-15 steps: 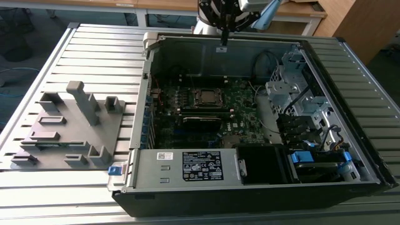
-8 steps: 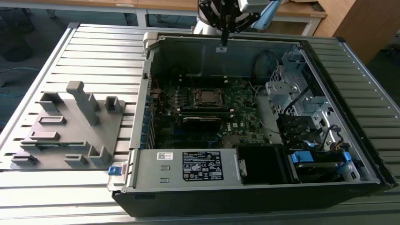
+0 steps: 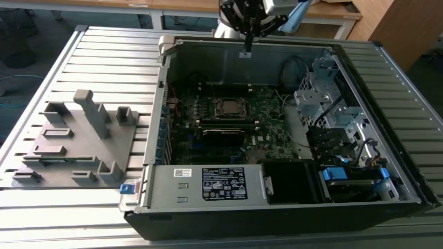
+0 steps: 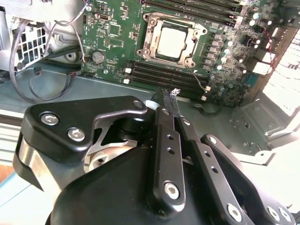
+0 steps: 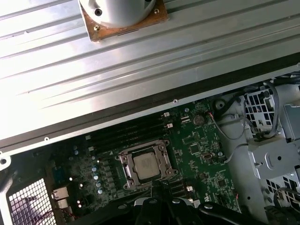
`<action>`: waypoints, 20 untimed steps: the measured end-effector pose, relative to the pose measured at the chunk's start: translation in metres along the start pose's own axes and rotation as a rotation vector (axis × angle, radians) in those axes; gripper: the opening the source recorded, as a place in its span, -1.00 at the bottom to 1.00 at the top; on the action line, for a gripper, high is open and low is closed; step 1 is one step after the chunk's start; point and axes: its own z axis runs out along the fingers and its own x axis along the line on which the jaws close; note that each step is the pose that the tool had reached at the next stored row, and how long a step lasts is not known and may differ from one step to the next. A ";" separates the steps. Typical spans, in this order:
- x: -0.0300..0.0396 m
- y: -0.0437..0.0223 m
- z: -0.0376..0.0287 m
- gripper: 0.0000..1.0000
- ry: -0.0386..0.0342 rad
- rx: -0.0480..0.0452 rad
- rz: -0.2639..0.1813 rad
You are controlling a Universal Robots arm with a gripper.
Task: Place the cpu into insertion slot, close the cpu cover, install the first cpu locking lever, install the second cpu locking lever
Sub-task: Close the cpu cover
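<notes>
The cpu (image 4: 172, 42) (image 5: 145, 164), a square chip with a silver-grey top, lies flat in the insertion slot (image 4: 189, 61) on the green motherboard; in the exterior view the cpu (image 3: 227, 106) is in the middle of the open computer case. The silvery cpu cover (image 4: 162, 21) (image 5: 162, 157) lies as a frame around the chip. My gripper (image 3: 246, 52) hangs high over the case's far wall, well apart from the slot. In the second wrist view my gripper (image 4: 165, 93) has its black fingers pressed together with nothing between them. Its tips (image 5: 152, 183) show against the far wall.
The open case (image 3: 166, 49) lies on a slatted metal table (image 3: 104, 57). A grey fixture block (image 3: 76, 140) with upright posts stands at the exterior view's left. Inside the case are a labelled power supply (image 3: 207, 184), a metal drive cage (image 3: 325, 98), loose cables (image 4: 42, 89) and memory slots (image 4: 159, 75).
</notes>
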 end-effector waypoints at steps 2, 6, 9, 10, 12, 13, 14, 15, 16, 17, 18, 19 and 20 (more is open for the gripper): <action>0.0000 0.0000 0.0004 -0.80 0.0000 0.0001 0.000; 0.0000 -0.0001 0.0013 -0.80 0.0000 0.0001 0.000; 0.0000 -0.0001 0.0020 -0.80 0.0000 0.0001 0.000; 0.0000 -0.0001 0.0022 -0.80 0.0000 0.0001 0.000; 0.0000 -0.0001 0.0027 -0.80 0.0000 0.0001 0.000; 0.0000 -0.0001 0.0029 -0.80 0.0000 0.0001 0.000; 0.0000 -0.0001 0.0031 -0.80 0.0000 0.0001 0.000; 0.0000 -0.0002 0.0033 -0.80 0.0000 0.0001 0.000; 0.0000 -0.0001 0.0036 -0.80 0.0000 0.0001 0.000; 0.0000 -0.0002 0.0038 -0.80 0.0000 0.0001 0.000; 0.0000 -0.0002 0.0040 -0.80 0.0000 0.0001 0.000; 0.0001 -0.0002 0.0042 -0.80 0.0001 0.0001 0.000; 0.0000 -0.0002 0.0045 -0.80 0.0000 0.0001 0.000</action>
